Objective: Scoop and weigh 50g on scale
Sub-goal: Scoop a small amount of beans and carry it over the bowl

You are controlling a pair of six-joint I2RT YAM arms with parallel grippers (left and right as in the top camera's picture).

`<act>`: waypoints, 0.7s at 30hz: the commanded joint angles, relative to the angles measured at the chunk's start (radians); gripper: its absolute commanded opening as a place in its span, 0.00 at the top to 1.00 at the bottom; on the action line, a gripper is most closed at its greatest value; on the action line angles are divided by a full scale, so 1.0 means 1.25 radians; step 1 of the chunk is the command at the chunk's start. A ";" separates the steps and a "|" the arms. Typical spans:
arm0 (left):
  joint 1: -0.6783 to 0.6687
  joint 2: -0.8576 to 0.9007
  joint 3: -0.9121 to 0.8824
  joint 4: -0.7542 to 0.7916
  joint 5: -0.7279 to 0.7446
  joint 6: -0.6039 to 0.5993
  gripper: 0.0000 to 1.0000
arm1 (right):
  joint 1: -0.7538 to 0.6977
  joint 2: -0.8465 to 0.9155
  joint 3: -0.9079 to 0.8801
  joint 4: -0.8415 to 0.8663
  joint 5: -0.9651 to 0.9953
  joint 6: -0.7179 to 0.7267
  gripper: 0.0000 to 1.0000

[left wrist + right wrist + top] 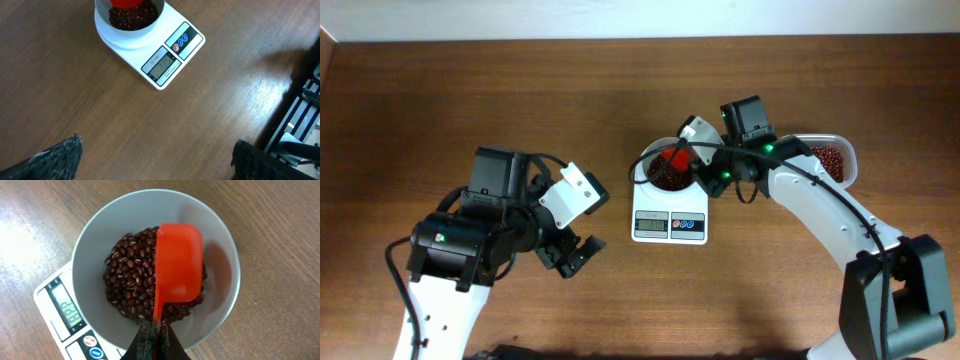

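Note:
The white scale (pixel 669 226) stands mid-table, its round bowl (pixel 95 245) holding a heap of dark red-brown beans (pixel 131 275). My right gripper (pixel 156 332) is shut on the thin handle of an orange-red scoop (pixel 179 262), which hangs turned on its side over the beans inside the bowl. In the overhead view the scoop (pixel 672 160) shows red above the bowl, with the right gripper (pixel 705 165) beside it. My left gripper (pixel 575 257) is open over bare wood, left of the scale (pixel 165 60), its fingertips (pixel 65 155) far apart with nothing between them.
A clear plastic tub (pixel 832 160) with more beans sits at the right, behind the right arm. The scale's display (pixel 161 65) and its blue and red buttons (pixel 180 41) face the front edge. Dark equipment stands at the right of the left wrist view.

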 commanded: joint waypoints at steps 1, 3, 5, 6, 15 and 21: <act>0.003 0.000 0.013 0.002 0.000 0.013 0.01 | 0.007 0.008 0.003 -0.014 -0.056 -0.002 0.96; 0.003 0.000 0.013 0.002 0.000 0.013 0.01 | 0.007 0.008 0.014 -0.015 -0.061 0.039 0.96; 0.003 0.000 0.013 0.002 0.000 0.013 0.01 | 0.007 0.006 0.027 -0.021 -0.089 0.039 0.96; 0.003 0.000 0.013 0.002 0.000 0.013 0.01 | 0.007 0.005 0.033 -0.027 -0.108 0.040 0.96; 0.004 0.000 0.013 0.002 0.000 0.013 0.01 | -0.042 0.003 0.071 -0.084 -0.182 0.209 0.96; 0.003 0.000 0.013 0.002 0.000 0.013 0.01 | -0.139 0.003 0.071 -0.084 -0.344 0.231 0.96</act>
